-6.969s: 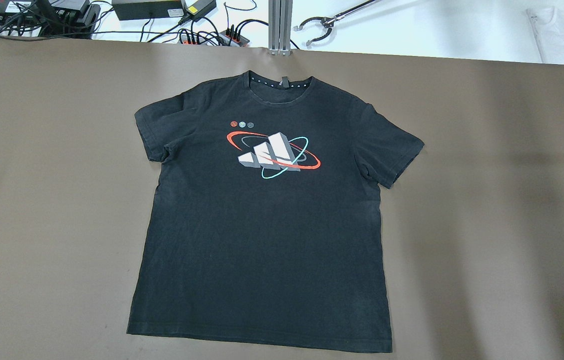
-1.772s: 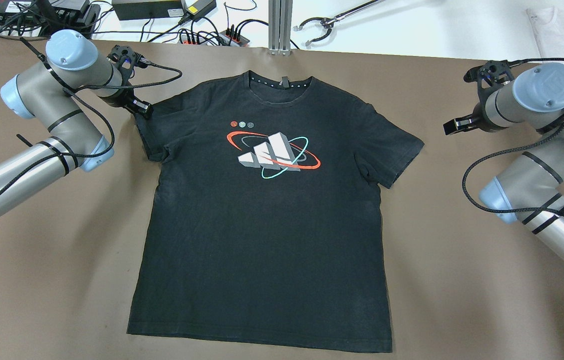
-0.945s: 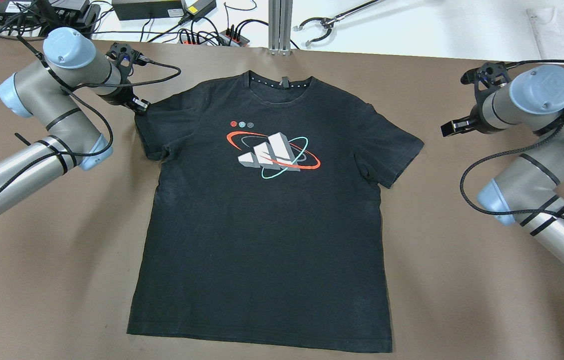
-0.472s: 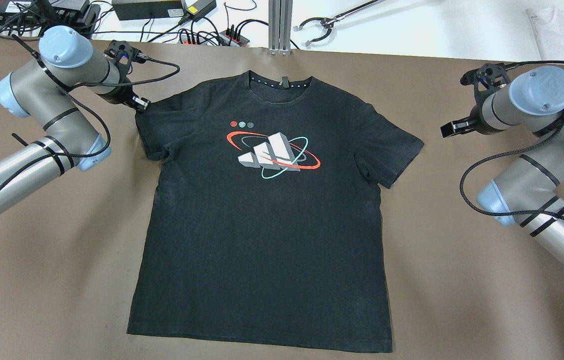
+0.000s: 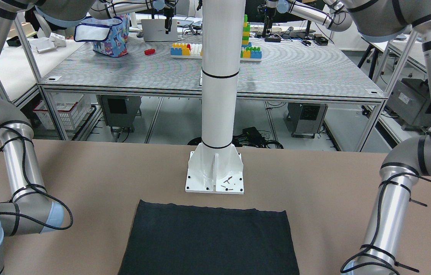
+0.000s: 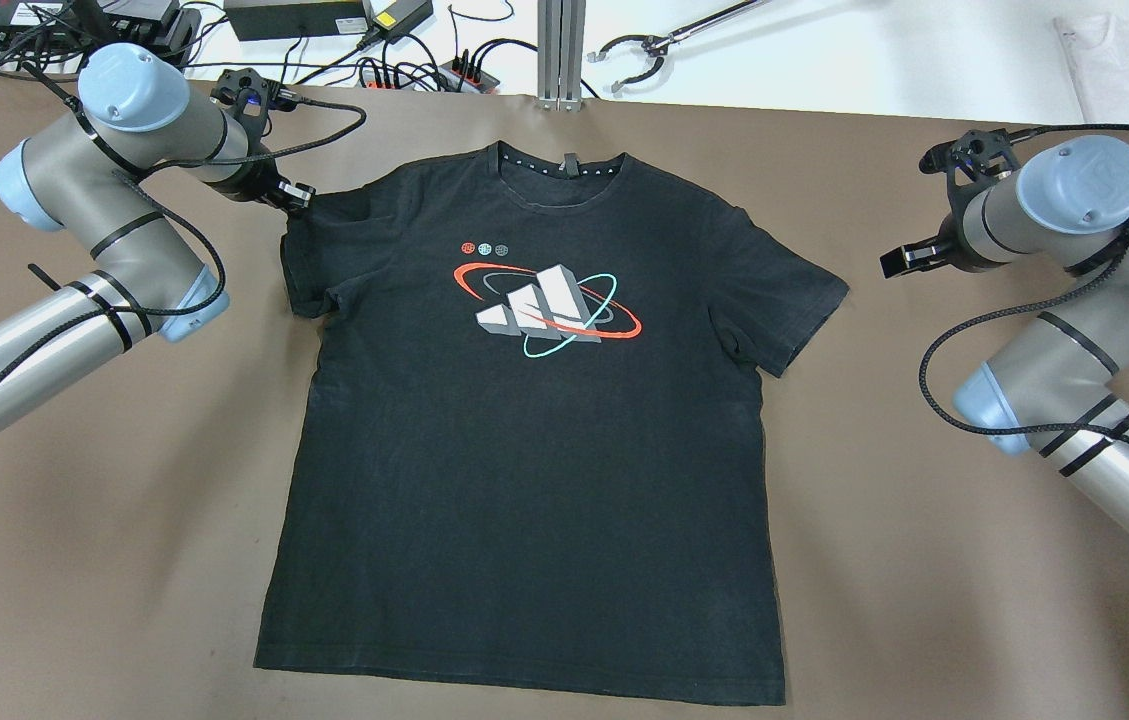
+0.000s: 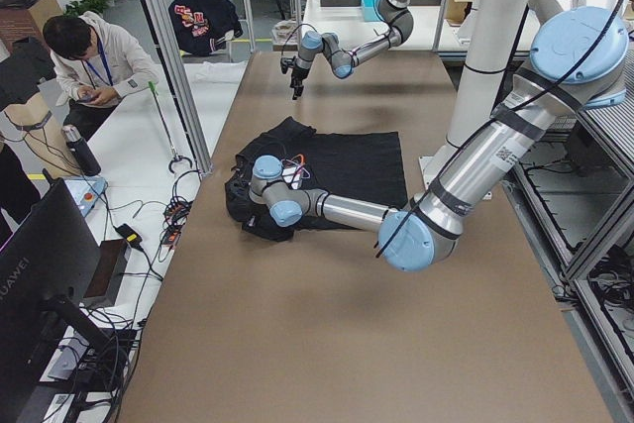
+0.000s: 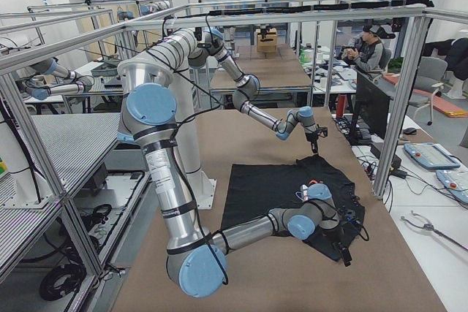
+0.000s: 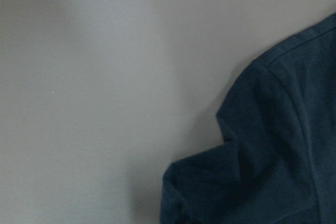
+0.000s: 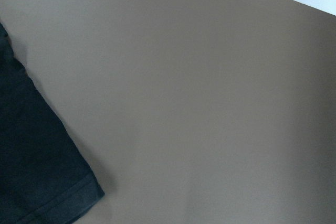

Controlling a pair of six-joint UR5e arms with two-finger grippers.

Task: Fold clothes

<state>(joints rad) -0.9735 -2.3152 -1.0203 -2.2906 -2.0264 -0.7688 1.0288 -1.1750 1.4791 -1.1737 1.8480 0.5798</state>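
progress: nothing folded yet, as far as I can judge. The black T-shirt [image 6: 524, 470] is spread flat, print [image 6: 546, 305] up, both sleeves out to the sides. Every fold is left to do.
step: my read is the first grab, at the sleeves.
shirt place: centre of the overhead view on the brown counter [image 6: 74, 520], with the collar [image 6: 561, 165] toward the top of the frame and the hem [image 6: 524, 678] near the bottom edge.
left fingers [image 6: 298, 194]: upper left of the overhead view, tips at the top corner of the frame-left sleeve [image 6: 309, 265]. Whether they are holding it is unclear.
left detail: the left wrist view has rumpled sleeve fabric at lower right, bare counter elsewhere, and no fingers in it.
left opening: cannot tell if pinched on cloth or not.
right fingers [image 6: 896, 261]: right side of the overhead view, over bare counter, near the frame-right sleeve [image 6: 789, 300] but clearly apart from its cuff.
right detail: the right wrist view has the cuff only at lower left, the rest is counter.
right opening: cannot tell.
left to do: fold both sleeves in, then fold the body.
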